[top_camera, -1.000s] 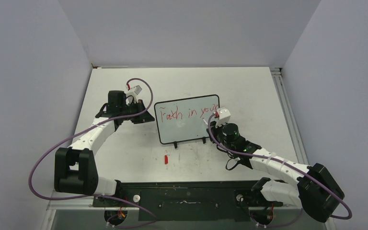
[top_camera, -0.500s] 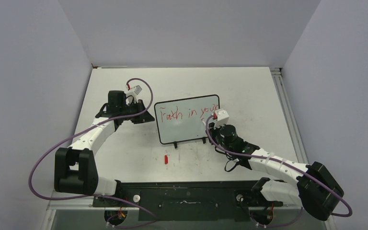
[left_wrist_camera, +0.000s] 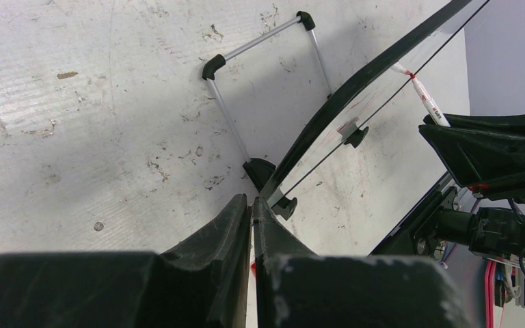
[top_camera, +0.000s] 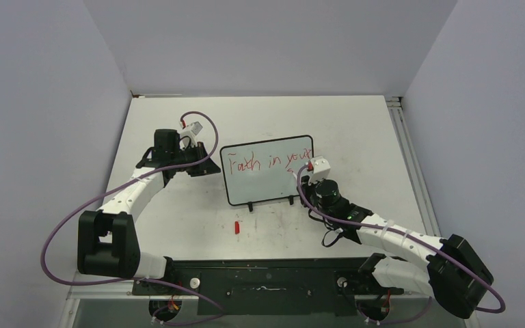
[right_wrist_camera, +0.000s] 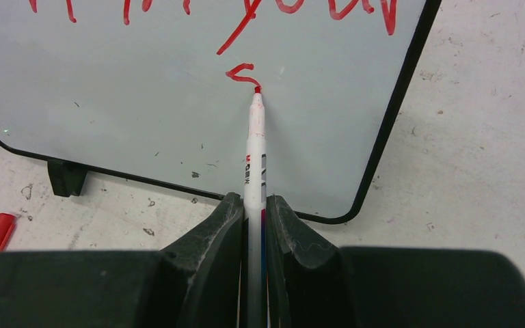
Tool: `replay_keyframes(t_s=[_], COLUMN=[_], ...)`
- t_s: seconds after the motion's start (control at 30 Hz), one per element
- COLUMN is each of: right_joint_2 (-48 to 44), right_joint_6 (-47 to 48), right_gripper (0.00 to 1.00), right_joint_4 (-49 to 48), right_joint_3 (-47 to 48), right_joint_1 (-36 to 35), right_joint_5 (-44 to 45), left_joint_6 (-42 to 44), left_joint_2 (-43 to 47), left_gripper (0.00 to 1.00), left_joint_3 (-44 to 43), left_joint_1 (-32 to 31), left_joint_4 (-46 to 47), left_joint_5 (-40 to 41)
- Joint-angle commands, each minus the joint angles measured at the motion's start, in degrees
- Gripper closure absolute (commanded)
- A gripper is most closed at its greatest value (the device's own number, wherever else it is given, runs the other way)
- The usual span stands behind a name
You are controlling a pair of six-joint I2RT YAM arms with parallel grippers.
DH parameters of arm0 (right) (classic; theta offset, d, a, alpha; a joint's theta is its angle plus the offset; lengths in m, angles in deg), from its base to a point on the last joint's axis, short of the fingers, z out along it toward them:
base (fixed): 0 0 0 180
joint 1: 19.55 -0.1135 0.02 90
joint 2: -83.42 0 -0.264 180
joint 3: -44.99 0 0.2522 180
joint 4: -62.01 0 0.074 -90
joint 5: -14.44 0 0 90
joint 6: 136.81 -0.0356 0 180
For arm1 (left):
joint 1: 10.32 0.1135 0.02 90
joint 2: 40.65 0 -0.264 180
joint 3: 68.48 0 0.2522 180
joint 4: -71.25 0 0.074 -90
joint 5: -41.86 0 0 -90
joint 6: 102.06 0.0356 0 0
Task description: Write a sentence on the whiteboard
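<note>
**Two arms at a small whiteboard, second line of writing just begun**

Two robot arms work on a scuffed white surface. The whiteboard, black-framed with rounded corners, stands near the middle of the surface on two small black feet. It leans back on a wire stand.

The sentence runs in slanting red handwriting across the top of the board and so far reads about "Faith in your". Over the last second the right arm has dropped a little from the end of that line. A small red curl, seemingly the start of an "s", now sits under "your". This suggests the first line is done and the second is only starting, so most of the remaining words are still to be written.

The right gripper is clamped on a white-barrelled red marker. The marker's tip touches the board at the end of the fresh curl.

The left gripper has not moved. Its jaws are at the board's left edge. Whether it touches or holds the frame cannot be told.

A red cap lies on the surface in front of the board, apart from both arms.

No container shows in any view.
</note>
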Motion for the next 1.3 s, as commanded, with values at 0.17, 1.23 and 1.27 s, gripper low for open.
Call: replay_keyframes(t_s=[0.17,1.23,1.27], right_joint_2=[1.42,-1.44,-1.36], right_joint_6=[-0.32,0.91,0.93], right_gripper=[0.95,0.95,0.95], right_joint_4=[-2.24,-2.15,-2.24], right_joint_3=[0.22,1.12,1.09], right_joint_1=[-2.11,0.55,0.56], right_joint_5=[-0.35,0.04,0.06], left_joint_6=[-0.18,-1.67,-1.61], left_joint_2=[3.62,-2.33,-2.33], left_gripper=[0.82,0.66,0.67], left_joint_3=[-0.16,-0.21,-0.22], left_joint_1=[1.6,-0.2,-0.24], left_joint_4=[1.4,4.83,4.85], left_joint_5=[-1.35,-6.27,-6.19])
